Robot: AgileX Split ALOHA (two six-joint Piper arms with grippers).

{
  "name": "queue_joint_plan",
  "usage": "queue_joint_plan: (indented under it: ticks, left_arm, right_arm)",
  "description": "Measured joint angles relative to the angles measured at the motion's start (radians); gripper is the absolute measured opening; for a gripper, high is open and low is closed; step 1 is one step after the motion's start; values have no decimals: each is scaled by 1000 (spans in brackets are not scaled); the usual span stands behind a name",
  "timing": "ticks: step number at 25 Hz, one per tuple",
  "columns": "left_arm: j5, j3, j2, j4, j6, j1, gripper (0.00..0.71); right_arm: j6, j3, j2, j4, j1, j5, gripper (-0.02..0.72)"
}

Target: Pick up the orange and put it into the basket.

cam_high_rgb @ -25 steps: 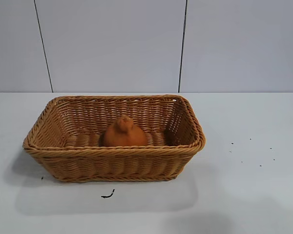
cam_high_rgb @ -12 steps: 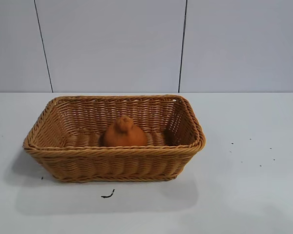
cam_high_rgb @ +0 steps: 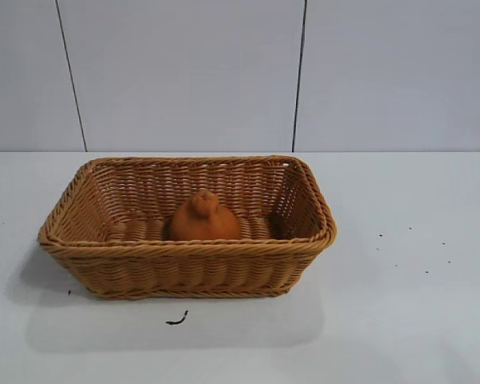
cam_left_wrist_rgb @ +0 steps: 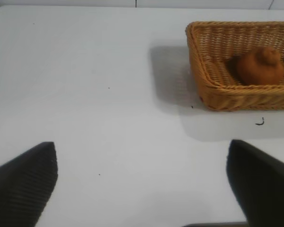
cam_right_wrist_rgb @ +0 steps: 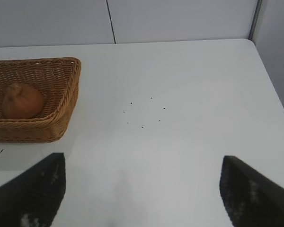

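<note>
The orange (cam_high_rgb: 203,218), matte with a knobby bump on top, lies inside the tan wicker basket (cam_high_rgb: 184,250) at the table's middle left. It also shows in the left wrist view, orange (cam_left_wrist_rgb: 260,66) in basket (cam_left_wrist_rgb: 199,56), and in the right wrist view, orange (cam_right_wrist_rgb: 22,100) in basket (cam_right_wrist_rgb: 68,94). Neither arm appears in the exterior view. My left gripper (cam_left_wrist_rgb: 142,163) is open over bare table, well away from the basket. My right gripper (cam_right_wrist_rgb: 143,172) is open too, over bare table on the basket's other side. Nothing sits between either pair of fingers.
The white table (cam_high_rgb: 400,320) carries a small dark scrap (cam_high_rgb: 176,320) in front of the basket and several dark specks (cam_high_rgb: 408,248) to its right. A panelled grey wall (cam_high_rgb: 184,72) stands behind the table.
</note>
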Motion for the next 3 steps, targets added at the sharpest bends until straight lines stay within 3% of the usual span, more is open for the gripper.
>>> queue_joint_plan:
  ticks: [3]
  left_arm:
    - [0,0,0,0,0,0,697]
  right_arm:
    - [0,1,0,0,0,0,610]
